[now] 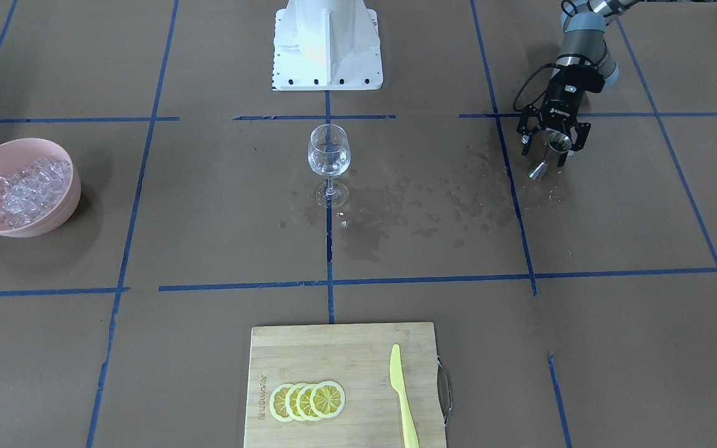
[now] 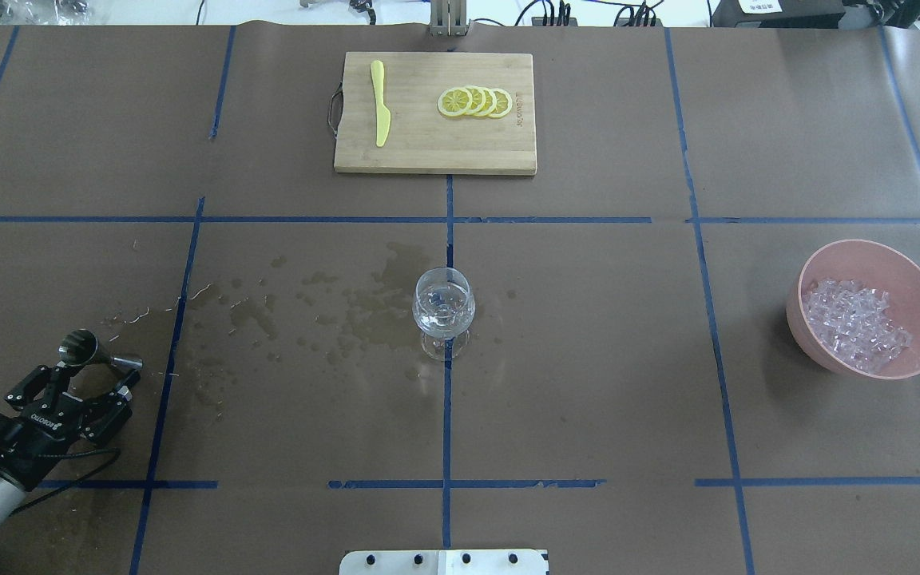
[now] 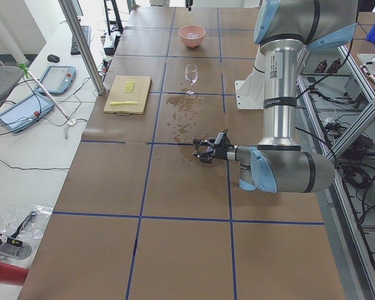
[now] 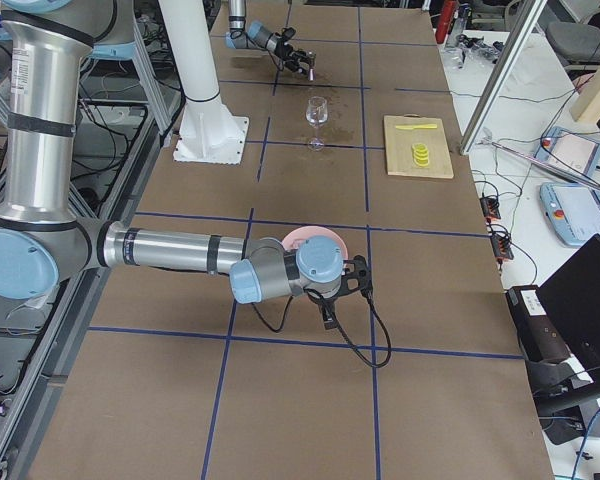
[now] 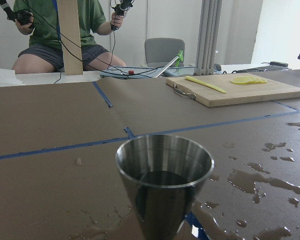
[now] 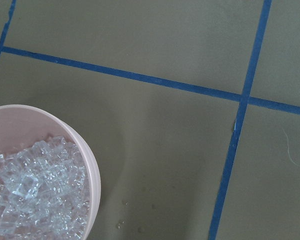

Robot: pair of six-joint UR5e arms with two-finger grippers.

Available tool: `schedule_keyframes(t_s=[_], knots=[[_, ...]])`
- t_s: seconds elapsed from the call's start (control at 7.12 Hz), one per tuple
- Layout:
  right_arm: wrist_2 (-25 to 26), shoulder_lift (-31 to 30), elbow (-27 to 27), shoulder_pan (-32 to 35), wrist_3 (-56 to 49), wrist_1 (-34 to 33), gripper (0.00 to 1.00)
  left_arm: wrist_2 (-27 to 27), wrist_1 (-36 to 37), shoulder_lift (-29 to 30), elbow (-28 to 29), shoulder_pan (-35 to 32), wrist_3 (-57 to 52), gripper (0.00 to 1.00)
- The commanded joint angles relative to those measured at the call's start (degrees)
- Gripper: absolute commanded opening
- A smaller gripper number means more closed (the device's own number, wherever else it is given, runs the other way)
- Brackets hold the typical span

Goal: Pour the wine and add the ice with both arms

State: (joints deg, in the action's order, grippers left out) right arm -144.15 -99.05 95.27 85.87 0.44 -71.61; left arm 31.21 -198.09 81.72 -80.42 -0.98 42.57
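Note:
A wine glass (image 1: 328,155) stands at the table's middle with a little clear wine in it; it also shows in the overhead view (image 2: 444,307). A pink bowl (image 2: 907,263) on the robot's right holds a heap of clear ice cubes (image 2: 855,323); the ice also shows in the right wrist view (image 6: 35,195). My left gripper (image 2: 93,375) is low over the table with its jaws spread, and a steel jigger (image 2: 81,347) stands upright between and just ahead of its fingertips. The jigger (image 5: 164,180) shows in the lower middle of the left wrist view. My right gripper (image 4: 345,280) hovers beside the bowl; its jaws are open.
A wooden cutting board (image 2: 434,152) at the far edge carries lemon slices (image 2: 476,101) and a yellow knife (image 2: 380,104). Wet patches (image 2: 364,307) spread between the glass and the jigger. The white pedestal (image 1: 327,46) stands at the robot's side. An operator sits beyond the table.

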Motion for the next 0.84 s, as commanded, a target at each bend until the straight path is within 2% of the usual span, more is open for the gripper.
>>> schedule_keyframes(t_s=[0.0, 0.42, 0.7], knots=[[0.0, 0.0, -0.1, 0.0, 0.0, 0.0, 1.0, 0.0, 0.1, 0.0, 0.0, -0.6, 0.0, 0.85], [0.0, 0.0, -0.1, 0.0, 0.0, 0.0, 1.0, 0.0, 0.2, 0.0, 0.2, -0.9, 0.0, 0.9], [0.0, 0.0, -0.3, 0.0, -0.1, 0.0, 1.0, 0.1, 0.5, 0.1, 0.4, -0.9, 0.0, 0.9]])
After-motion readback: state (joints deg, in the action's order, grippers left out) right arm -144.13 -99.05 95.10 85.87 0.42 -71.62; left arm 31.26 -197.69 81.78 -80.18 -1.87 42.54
